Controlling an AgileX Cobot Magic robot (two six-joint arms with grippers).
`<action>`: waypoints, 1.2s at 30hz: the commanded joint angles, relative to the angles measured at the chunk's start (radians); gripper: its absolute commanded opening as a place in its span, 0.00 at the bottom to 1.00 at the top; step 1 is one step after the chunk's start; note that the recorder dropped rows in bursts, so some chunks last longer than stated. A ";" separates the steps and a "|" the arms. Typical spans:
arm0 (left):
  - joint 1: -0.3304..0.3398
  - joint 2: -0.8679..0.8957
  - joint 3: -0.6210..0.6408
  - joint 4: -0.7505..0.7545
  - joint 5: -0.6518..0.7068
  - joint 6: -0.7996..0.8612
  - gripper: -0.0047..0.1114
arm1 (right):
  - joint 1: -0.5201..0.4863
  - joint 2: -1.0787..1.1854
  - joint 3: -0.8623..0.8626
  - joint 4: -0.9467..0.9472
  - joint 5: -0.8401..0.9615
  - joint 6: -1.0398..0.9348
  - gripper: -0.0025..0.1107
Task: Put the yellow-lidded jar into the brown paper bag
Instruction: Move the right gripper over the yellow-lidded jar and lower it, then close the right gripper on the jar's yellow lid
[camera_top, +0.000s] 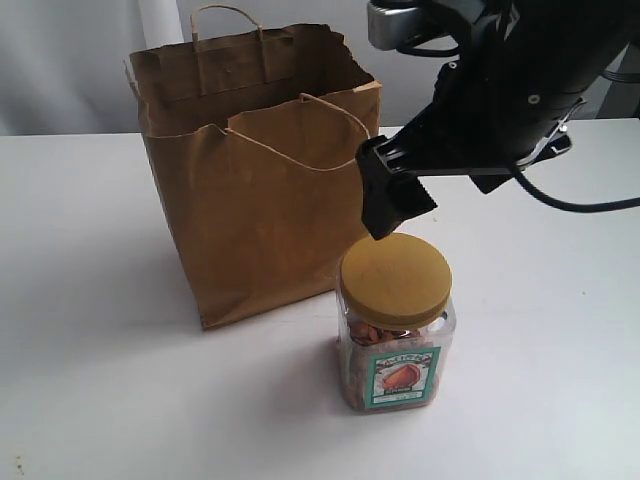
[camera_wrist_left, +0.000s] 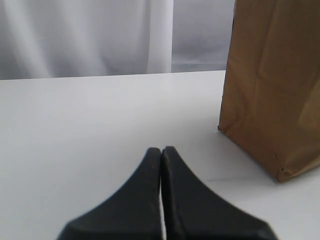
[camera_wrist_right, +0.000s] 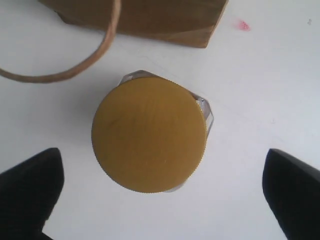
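Note:
The yellow-lidded jar (camera_top: 395, 330) stands upright on the white table, just in front of the right corner of the brown paper bag (camera_top: 255, 190), which stands open. My right gripper (camera_top: 393, 205) hangs a little above the jar's lid, wide open and holding nothing. From the right wrist view the mustard lid (camera_wrist_right: 149, 134) lies between the two spread black fingers (camera_wrist_right: 30, 192), with the bag's base (camera_wrist_right: 145, 15) and a loose cord handle (camera_wrist_right: 97, 52) beyond it. My left gripper (camera_wrist_left: 161, 151) is shut and empty, low over the table with the bag's side (camera_wrist_left: 272, 85) beside it.
A white curtain (camera_wrist_left: 85, 35) hangs behind the white table (camera_top: 90, 330). A black cable (camera_top: 585, 206) trails from the right arm. A small pink mark (camera_wrist_right: 242, 25) lies on the table near the bag's corner.

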 joint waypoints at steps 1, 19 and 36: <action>-0.003 0.003 -0.002 -0.004 -0.010 -0.004 0.05 | 0.004 -0.003 -0.010 -0.014 0.003 0.016 0.95; -0.003 0.003 -0.002 -0.004 -0.010 -0.004 0.05 | 0.004 -0.003 0.066 0.014 0.003 0.078 0.95; -0.003 0.003 -0.002 -0.004 -0.010 -0.004 0.05 | 0.155 -0.003 0.066 -0.155 -0.059 0.216 0.95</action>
